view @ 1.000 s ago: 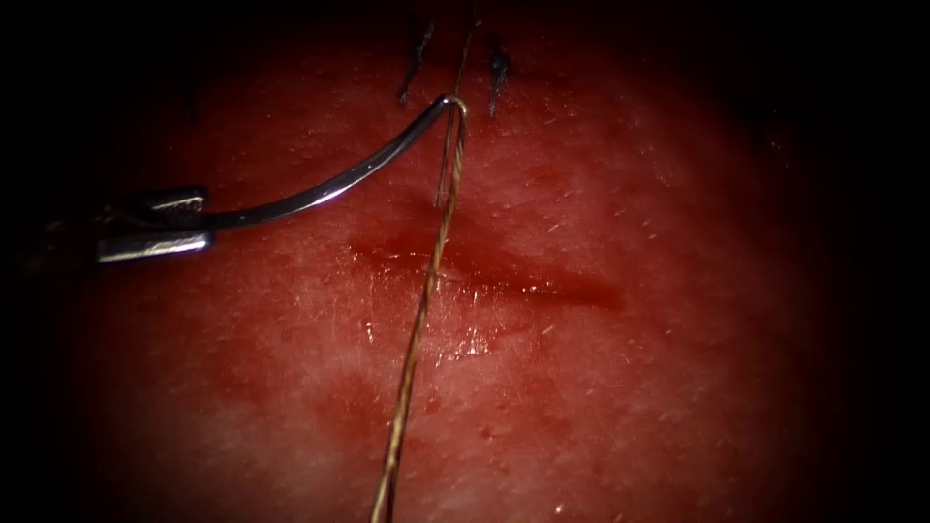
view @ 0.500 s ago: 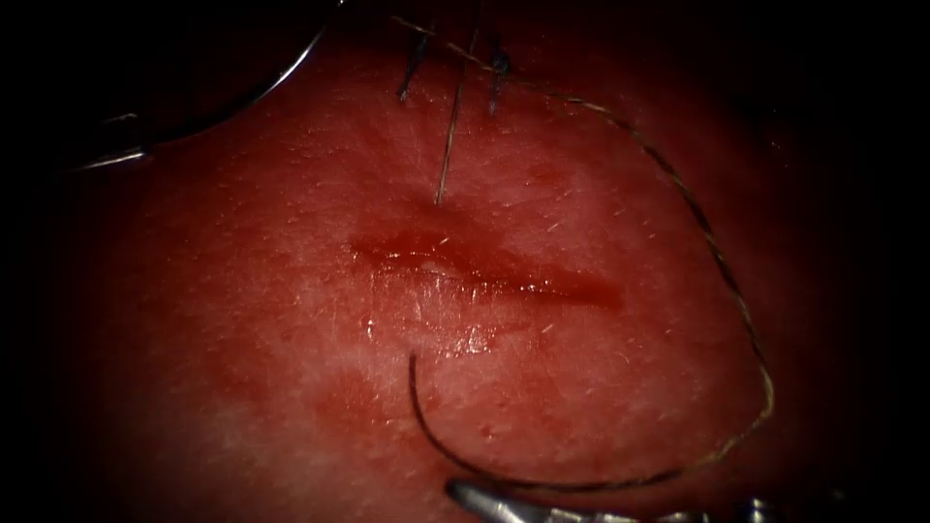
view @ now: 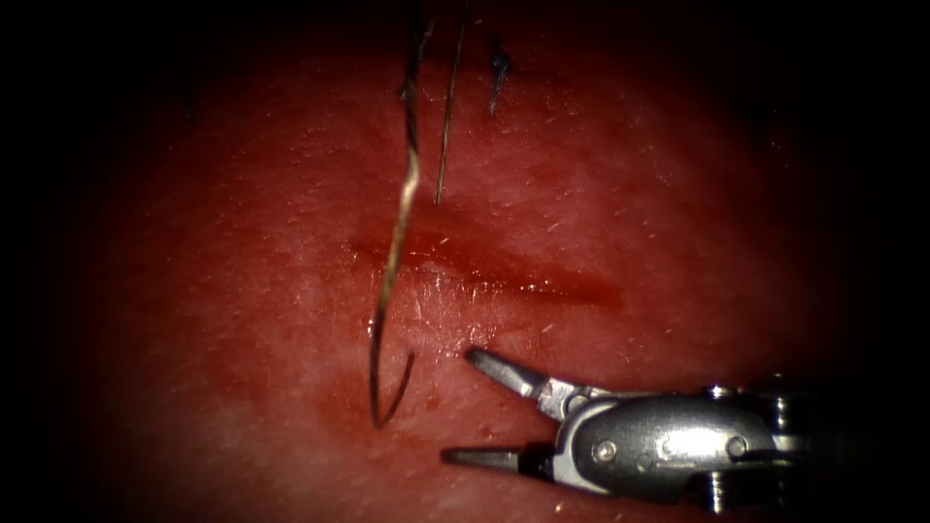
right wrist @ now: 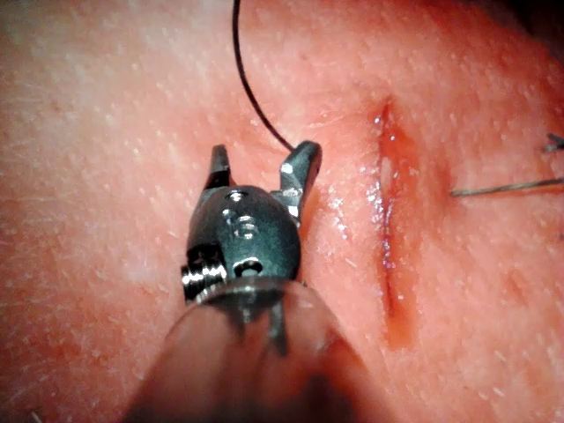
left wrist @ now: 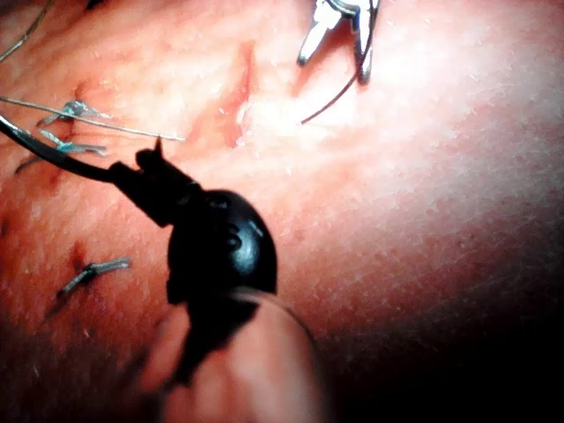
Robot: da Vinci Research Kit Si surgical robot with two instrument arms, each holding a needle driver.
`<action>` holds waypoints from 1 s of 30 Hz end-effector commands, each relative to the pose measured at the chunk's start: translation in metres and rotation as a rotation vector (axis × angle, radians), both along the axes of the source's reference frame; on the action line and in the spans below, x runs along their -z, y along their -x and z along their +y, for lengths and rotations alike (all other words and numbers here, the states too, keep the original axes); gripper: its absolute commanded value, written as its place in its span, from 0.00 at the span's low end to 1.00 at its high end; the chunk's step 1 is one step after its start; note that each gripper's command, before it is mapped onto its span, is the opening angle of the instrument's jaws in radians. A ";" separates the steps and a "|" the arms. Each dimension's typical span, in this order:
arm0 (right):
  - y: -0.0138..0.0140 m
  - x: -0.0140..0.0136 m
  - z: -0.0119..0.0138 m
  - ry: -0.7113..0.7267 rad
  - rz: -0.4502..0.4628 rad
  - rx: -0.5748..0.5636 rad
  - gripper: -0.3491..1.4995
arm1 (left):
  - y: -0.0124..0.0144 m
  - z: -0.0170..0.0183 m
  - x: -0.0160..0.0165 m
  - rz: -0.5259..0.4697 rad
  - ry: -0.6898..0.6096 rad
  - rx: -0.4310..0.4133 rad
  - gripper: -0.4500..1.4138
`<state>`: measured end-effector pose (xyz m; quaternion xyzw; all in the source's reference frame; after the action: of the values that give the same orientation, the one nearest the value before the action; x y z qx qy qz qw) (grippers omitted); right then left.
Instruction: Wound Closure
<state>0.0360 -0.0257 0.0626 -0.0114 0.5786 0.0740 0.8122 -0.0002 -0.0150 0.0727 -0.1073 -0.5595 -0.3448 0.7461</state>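
Endoscope, right tool point(view: 460, 407): comes in from the right on the near side of the cut point(view: 484, 273); jaws spread wide, holding nothing.
Endoscope, thread point(view: 392, 252): hangs from the top, crosses the cut's left end, then hooks back up in a small dark curl left of the upper jaw, apart from it.
Endoscope, second strand point(view: 448, 116): thin, meets the tissue point(view: 678, 242) just beyond the cut.
Endoscope, red fluid point(view: 455, 260): lies wet along the cut.
Endoscope, cut ends of thread point(view: 499, 73): stand at the far edge.
Left wrist, left tool point(left wrist: 150, 163): dark silhouette; jaws closed on a dark curved shaft that looks like the needle point(left wrist: 53, 152), held clear of the tissue; where along its curve cannot be told.
Left wrist, far side: the right tool's parted jaws with the thread curl beside them.
Right wrist, right tool: jaws apart and empty above the tissue beside the cut; the thread enters the tissue just by one jaw tip.
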 end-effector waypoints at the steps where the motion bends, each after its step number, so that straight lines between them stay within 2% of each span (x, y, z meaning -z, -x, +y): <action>1: -0.0015 -0.0012 0.0000 0.002 -0.007 -0.006 0.77 | 0.0008 -0.0006 -0.0007 -0.002 -0.001 -0.010 0.00; 4: -0.0029 -0.0025 0.0004 0.007 -0.017 -0.019 0.78 | 0.0014 -0.0008 -0.0009 0.000 0.001 -0.017 0.00; 7: -0.0048 -0.0037 0.0003 0.010 -0.033 -0.031 0.84 | 0.0015 -0.0009 -0.0011 0.005 0.007 -0.025 0.00; 10: -0.0058 -0.0044 0.0001 0.027 -0.041 -0.032 0.84 | 0.0015 -0.0009 -0.0011 0.001 0.003 -0.024 0.00; 11: -0.0061 -0.0046 0.0000 0.034 -0.043 -0.031 0.77 | 0.0014 -0.0009 -0.0011 0.001 0.004 -0.025 0.00; 13: -0.0061 -0.0047 -0.0004 0.054 -0.046 -0.021 0.48 | 0.0015 -0.0009 -0.0011 -0.002 0.006 -0.028 0.00; 14: -0.0055 -0.0046 -0.0005 0.058 -0.020 -0.004 0.00 | 0.0015 -0.0009 -0.0011 -0.002 0.007 -0.029 0.00; 17: -0.0038 -0.0036 -0.0009 0.075 0.015 0.007 0.00 | 0.0015 -0.0009 -0.0011 -0.007 0.003 -0.032 0.00; 20: -0.0022 -0.0011 -0.0026 0.078 0.049 0.015 0.00 | 0.0019 -0.0010 -0.0014 -0.007 0.005 -0.038 0.00; 21: -0.0018 0.0005 -0.0038 0.078 0.064 0.026 0.00 | 0.0023 -0.0011 -0.0017 -0.008 0.001 -0.040 0.00; 22: -0.0018 0.0005 -0.0038 0.078 0.064 0.026 0.00 | 0.0023 -0.0011 -0.0017 -0.008 0.001 -0.040 0.00; 24: -0.0017 0.0027 -0.0055 0.078 0.083 0.044 0.00 | 0.0027 -0.0012 -0.0021 -0.005 0.002 -0.047 0.00; 25: -0.0017 0.0051 -0.0072 0.079 0.104 0.062 0.00 | 0.0032 -0.0014 -0.0026 -0.005 -0.001 -0.052 0.00; 27: -0.0017 0.0061 -0.0079 0.085 0.111 0.070 0.00 | 0.0034 -0.0014 -0.0028 -0.010 -0.004 -0.055 0.00; 30: -0.0018 0.0093 -0.0100 0.086 0.136 0.092 0.00 | 0.0039 -0.0016 -0.0033 -0.018 -0.004 -0.063 0.00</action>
<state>0.0373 -0.0354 0.0523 -0.0168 0.6367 0.0080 0.7709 -0.0040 -0.0161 0.0755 -0.0845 -0.5708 -0.3216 0.7507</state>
